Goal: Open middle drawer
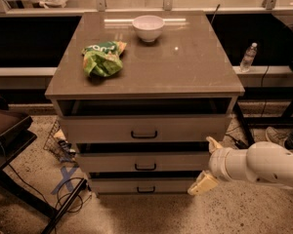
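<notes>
The grey-beige cabinet point(185, 57) has three drawers stacked in its front. The middle drawer point(112, 161) has a medium-height flat front with a small dark bar handle point(145, 167) at its centre, and it looks pushed in. My gripper point(208, 164) is on a white arm coming in from the right, in front of the right end of that drawer front and well right of the handle. Its two beige fingers point(203, 183) stand spread apart, open, with nothing between them.
On the cabinet top lie a green chip bag point(102, 57) and a white bowl point(148, 27). A water bottle point(248, 57) stands on the ledge to the right. A dark stand point(7, 128), cables point(68, 194) and blue tape point(62, 177) occupy the floor on the left.
</notes>
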You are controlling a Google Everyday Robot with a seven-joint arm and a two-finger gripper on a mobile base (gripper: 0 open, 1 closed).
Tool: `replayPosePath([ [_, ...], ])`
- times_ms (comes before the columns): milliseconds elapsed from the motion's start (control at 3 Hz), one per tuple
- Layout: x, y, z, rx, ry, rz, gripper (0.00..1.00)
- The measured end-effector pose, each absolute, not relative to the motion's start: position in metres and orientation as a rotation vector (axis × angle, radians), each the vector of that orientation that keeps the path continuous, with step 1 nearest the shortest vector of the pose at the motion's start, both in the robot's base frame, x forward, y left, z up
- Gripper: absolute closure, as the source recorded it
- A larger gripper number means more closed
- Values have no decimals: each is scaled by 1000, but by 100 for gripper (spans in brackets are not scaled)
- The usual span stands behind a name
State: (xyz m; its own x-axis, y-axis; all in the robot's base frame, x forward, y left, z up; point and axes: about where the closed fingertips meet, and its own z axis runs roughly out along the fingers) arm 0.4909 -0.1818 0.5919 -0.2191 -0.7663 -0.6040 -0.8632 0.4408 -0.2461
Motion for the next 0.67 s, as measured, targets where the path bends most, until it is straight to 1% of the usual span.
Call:
replayPosePath([
  [333,493,-148,542,-1461,2002,252,0],
  [667,496,-126,506,-1521,1975,307,0],
])
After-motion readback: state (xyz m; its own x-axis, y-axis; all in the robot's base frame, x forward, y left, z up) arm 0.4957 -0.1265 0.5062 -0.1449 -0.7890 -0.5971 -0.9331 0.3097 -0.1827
